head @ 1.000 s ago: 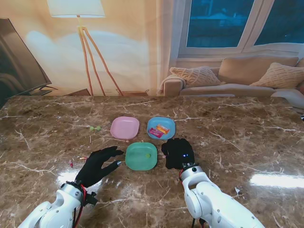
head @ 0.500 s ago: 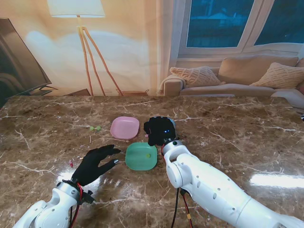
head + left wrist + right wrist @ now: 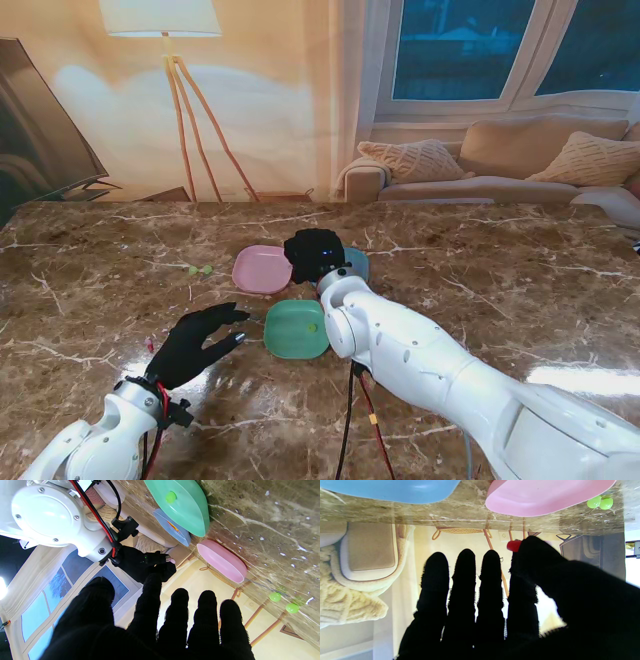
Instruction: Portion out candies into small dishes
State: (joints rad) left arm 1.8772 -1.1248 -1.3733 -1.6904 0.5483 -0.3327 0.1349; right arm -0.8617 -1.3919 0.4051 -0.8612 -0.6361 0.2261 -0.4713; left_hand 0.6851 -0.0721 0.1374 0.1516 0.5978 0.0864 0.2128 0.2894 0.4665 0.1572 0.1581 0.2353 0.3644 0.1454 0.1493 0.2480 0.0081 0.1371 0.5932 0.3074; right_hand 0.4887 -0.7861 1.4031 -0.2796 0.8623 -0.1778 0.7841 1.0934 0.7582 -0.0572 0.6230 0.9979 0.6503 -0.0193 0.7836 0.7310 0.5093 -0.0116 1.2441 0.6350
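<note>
Three small dishes sit close together near the middle of the marble tabletop. The green dish is nearest to me and holds one small green candy, seen clearly in the left wrist view. Farther off and a little to the left is the pink dish, which shows nothing inside it from the stand view. The blue dish lies to the right of the pink one, mostly hidden by the right hand; the left wrist view shows a sliver of an orange wrapped candy in it.

The right hand hovers over the gap between the pink and blue dishes, thumb pressed against the forefinger with a small red candy pinched between them, the other three fingers held straight and close together.

The left hand is off to the left of the green dish, apart from it, fingers spread and nothing in it.

Two loose green candies lie on the tabletop left of the pink dish
</note>
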